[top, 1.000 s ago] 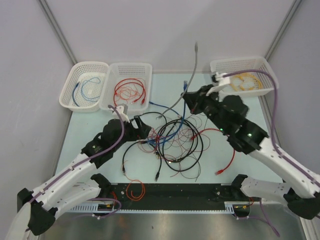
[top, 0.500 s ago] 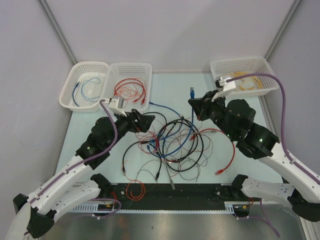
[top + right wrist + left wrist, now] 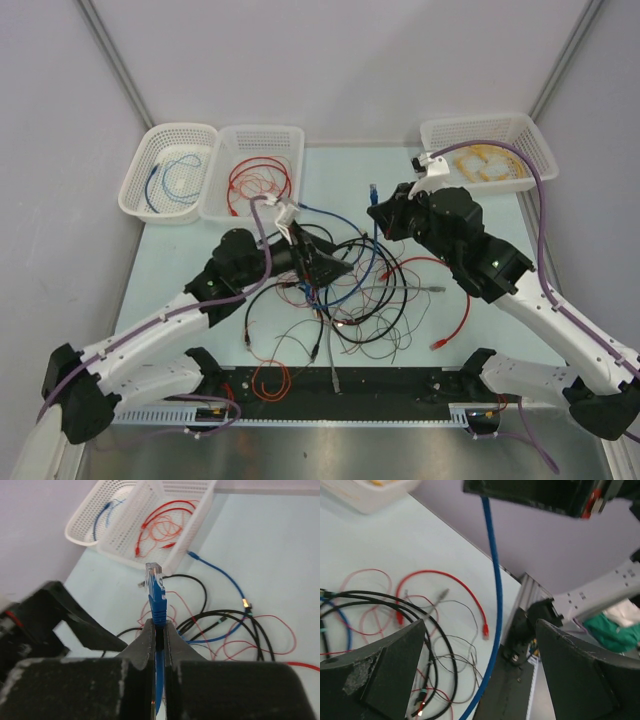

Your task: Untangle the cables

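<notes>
**A:** Right side?
**B:** right gripper [image 3: 158, 625] has its fingers pressed together, pinching the blue cable [image 3: 159, 605] just below its plug [image 3: 153, 572]. The plug stands upright above the tips, clear end up.

**A:** Left?
**B:** left gripper [image 3: 330, 265] has its fingers spread wide and is gripping nothing. It is held high over the left part of the cables [image 3: 350, 295]. In the left wrist view the blue cable hangs down through the gap between the fingers. Can't tell if it touches either one.

**A:** Where's the tangle?
**B:** Middle of the surface [image 3: 340, 180], between the two grippers. Black loops, blue and thin reddish strands all overlap. A red cable [image 3: 460, 310] trails out on the right. A small red loop [image 3: 270, 378] lies apart by the near edge.

**A:** Baskets?
**B:** Three along the far edge.
- The left basket [image 3: 135, 185] holds a coiled blue lead [image 3: 170, 180].
- The middle basket [image 3: 215, 200], touching it, holds red leads [image 3: 258, 180].
- The right basket [image 3: 530, 140] is well apart and holds yellow leads [image 3: 485, 165].
</notes>
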{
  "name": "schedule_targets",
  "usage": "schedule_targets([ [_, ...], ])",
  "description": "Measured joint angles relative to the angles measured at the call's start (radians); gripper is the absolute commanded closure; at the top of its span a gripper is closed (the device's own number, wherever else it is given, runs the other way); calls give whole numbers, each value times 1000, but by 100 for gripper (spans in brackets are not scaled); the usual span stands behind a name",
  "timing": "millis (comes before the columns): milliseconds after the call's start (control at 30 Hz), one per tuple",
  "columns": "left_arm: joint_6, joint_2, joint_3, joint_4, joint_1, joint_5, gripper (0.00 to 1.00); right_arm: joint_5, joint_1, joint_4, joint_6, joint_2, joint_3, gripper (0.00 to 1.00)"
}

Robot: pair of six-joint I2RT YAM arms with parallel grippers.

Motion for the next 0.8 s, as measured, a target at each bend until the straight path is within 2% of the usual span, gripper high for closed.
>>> schedule_targets([
  [167,30,110,8,28,-123,74,7,-89,0,32,53,0,0,100],
  [267,48,149,15,28,-149,93,20,-121,0,43,74,0,0,100],
  [300,53,156,15,29,-150,95,35,-127,0,46,80,0,0,100],
  [367,60,163,15,28,-151,97,59,-139,0,48,89,0,0,100],
  [400,76,164,15,28,-151,97,77,-150,0,49,92,0,0,100],
  [467,83,166,17,26,-151,104,93,-155,0,52,92,0,0,100],
  [500,94,166,18,24,-152,106,100,-157,0,53,92,0,0,92],
  [567,107,165,23,12,-153,101,100,-154,0,52,92,-1,0,65],
  [600,111,163,24,8,-153,94,100,-149,0,52,95,-2,0,43],
  [633,118,155,24,-10,-152,78,100,-144,0,50,95,-2,0,33],
  [700,131,126,24,-52,-139,37,100,-127,0,42,93,-6,0,19],
  [800,140,67,31,-128,-61,-12,100,-92,0,20,91,-12,0,17],
])
